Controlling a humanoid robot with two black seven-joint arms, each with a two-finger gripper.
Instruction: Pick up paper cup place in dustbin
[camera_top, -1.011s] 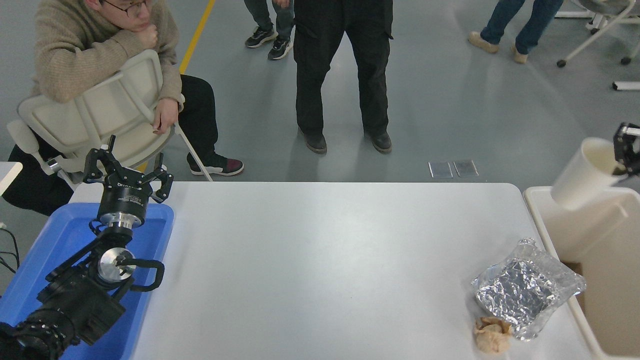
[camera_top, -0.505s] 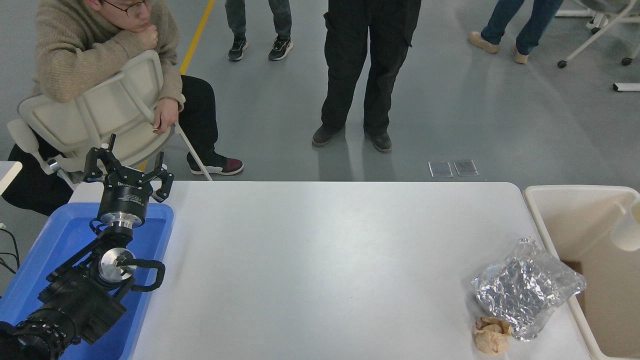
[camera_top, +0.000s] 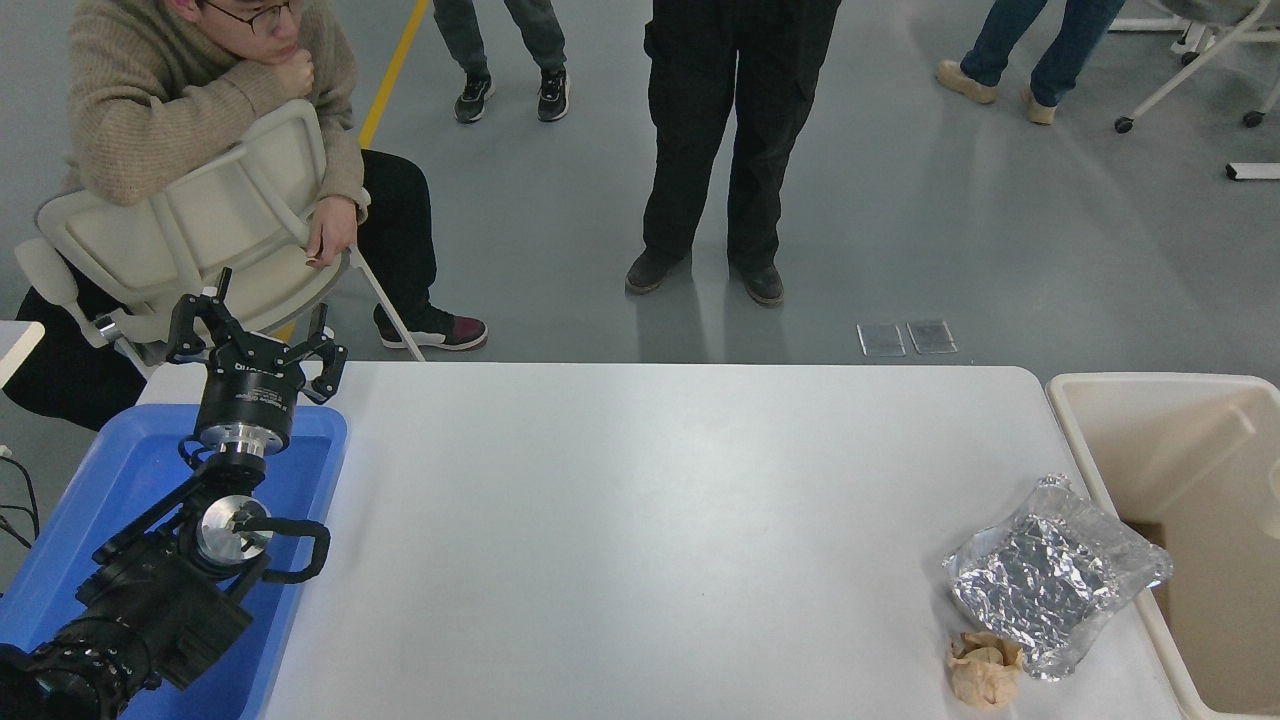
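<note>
The dustbin (camera_top: 1130, 420) stands against the counter's (camera_top: 650, 520) right end and is cut off by the picture's right and bottom edges, so only its far-left corner, thick cream rim and part of its beige inner walls show. At the very right edge, inside the bin, a thin pale sliver (camera_top: 1275, 505) may be the paper cup; too little shows to tell. The right arm and its gripper are out of view. The left gripper (camera_top: 258, 345) is parked at the lower left above the blue tray (camera_top: 110, 470), its fingers spread apart and holding nothing. Near the bin, a crinkled silver foil bag (camera_top: 1050, 575) lies on the counter, with a crumpled tan paper ball (camera_top: 983, 668) touching its near edge.
</note>
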